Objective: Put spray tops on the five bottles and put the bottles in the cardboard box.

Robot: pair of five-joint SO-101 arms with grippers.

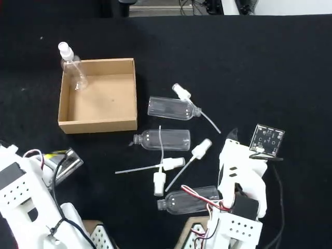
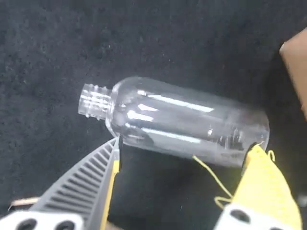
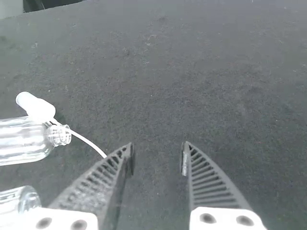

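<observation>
One black cloth-covered table (image 1: pixel 270 62); one open brown cardboard box (image 1: pixel 98 126) on the left arm's side, with a clear plastic bottle with white spray top (image 1: pixel 71 67) leaning in its corner; three uncapped clear bottles (image 1: pixel 163 140) lying mid-table among four loose white spray tops (image 1: pixel 171 163); a fourth uncapped bottle (image 2: pixel 187 122) lying at the left gripper (image 2: pixel 186 145), fingers apart, not clamped; right gripper (image 3: pixel 156 158), fingers apart over bare cloth. Step judged: bottle pick-up before capping; the next move calls for closing squarely on the bottle's body, then fetching a top.
</observation>
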